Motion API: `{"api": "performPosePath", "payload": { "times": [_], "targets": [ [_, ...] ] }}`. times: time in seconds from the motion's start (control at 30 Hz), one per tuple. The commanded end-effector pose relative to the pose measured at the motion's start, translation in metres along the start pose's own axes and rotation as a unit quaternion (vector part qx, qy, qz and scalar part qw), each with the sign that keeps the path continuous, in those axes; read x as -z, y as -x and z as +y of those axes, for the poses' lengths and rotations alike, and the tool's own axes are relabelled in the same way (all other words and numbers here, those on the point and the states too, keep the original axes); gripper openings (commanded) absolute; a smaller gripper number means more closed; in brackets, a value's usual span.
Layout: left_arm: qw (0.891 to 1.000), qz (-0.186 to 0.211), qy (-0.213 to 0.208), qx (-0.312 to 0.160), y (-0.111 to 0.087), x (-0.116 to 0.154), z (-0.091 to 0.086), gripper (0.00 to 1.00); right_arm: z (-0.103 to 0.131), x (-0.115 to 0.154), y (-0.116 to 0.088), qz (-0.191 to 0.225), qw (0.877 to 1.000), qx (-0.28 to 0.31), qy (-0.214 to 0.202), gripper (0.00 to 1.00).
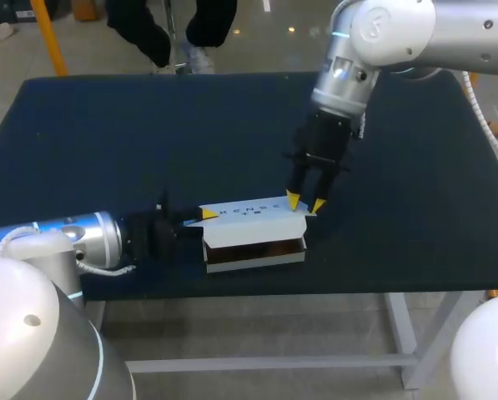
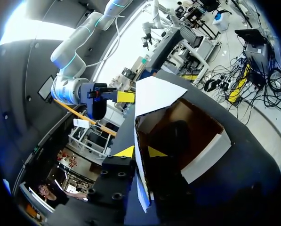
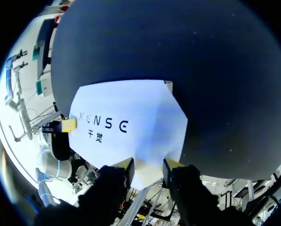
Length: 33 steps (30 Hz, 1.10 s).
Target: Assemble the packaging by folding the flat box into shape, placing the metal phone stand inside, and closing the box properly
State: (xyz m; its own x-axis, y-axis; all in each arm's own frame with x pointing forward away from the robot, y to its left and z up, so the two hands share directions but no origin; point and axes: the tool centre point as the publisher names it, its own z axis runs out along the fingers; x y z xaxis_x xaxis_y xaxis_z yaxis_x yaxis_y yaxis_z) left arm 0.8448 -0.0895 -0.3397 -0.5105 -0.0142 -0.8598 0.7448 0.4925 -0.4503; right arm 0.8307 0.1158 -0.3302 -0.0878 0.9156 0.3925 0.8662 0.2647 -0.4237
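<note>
— Looking down from above, what is the biggest thing?

— The desk [image 1: 82, 133]. It has a dark blue top.

— And next?

— Two arms. The left arm [image 1: 65, 242] lies low along the near edge of the desk, coming in from the near left corner. The right arm [image 1: 382, 33] comes in from the far right corner and points down.

— Where is the box?

— The box [image 1: 257, 250] sits by the near edge of the desk, about the middle. It is white outside and brown inside. It is folded into shape and it is open.

— Does it have a lid?

— Yes. The lid [image 1: 249, 210] is white with dark letters on it. It hangs from the far side of the box and is tilted up, not shut.

— What is the left claw doing?

— The left claw [image 2: 140, 151] is at the left end of the box. One finger is under the lid and one is on top. The left end of the lid is between them, and the claw is starting to open.

— And the right claw?

— The right claw [image 1: 305, 202] comes down onto the right end of the lid. Its two yellow tips stand apart, with the edge of the lid showing between them. They are not pinching it, so that claw is released.

— Is anything in the box?

— From the left wrist I see a dark lump [image 2: 178, 136] on the floor of the box. I cannot tell what it is.
</note>
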Motion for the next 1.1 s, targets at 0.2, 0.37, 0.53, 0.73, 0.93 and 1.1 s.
{"api": "performPosePath", "payload": {
  "times": [0.2, 0.37, 0.53, 0.73, 0.93, 1.1],
  "targets": [
    [1.000, -0.007, 0.005, -0.001, 0.000, 0.006, -0.004, 0.31, -0.001, -0.002, 0.002, 0.003, 1.000, 0.002, 0.003, 0.44],
    [1.000, -0.007, 0.008, -0.001, 0.001, 0.014, -0.007, 0.37, -0.001, -0.003, 0.002, 0.003, 1.000, 0.002, 0.004, 0.44],
    [1.000, 0.000, 0.019, -0.005, 0.000, 0.025, -0.010, 0.40, 0.000, -0.003, 0.003, 0.004, 1.000, 0.002, 0.005, 0.44],
    [0.999, 0.031, 0.036, 0.010, 0.001, 0.045, -0.010, 0.49, 0.001, -0.003, 0.004, 0.005, 1.000, 0.003, 0.006, 0.44],
    [0.996, 0.076, 0.043, 0.035, 0.010, 0.068, -0.009, 0.57, 0.002, -0.004, 0.005, 0.007, 1.000, 0.003, 0.007, 0.44],
    [0.988, 0.125, 0.048, 0.071, 0.020, 0.082, -0.004, 1.00, 0.003, -0.005, 0.005, 0.007, 1.000, 0.002, 0.007, 0.44]
  ]
}}
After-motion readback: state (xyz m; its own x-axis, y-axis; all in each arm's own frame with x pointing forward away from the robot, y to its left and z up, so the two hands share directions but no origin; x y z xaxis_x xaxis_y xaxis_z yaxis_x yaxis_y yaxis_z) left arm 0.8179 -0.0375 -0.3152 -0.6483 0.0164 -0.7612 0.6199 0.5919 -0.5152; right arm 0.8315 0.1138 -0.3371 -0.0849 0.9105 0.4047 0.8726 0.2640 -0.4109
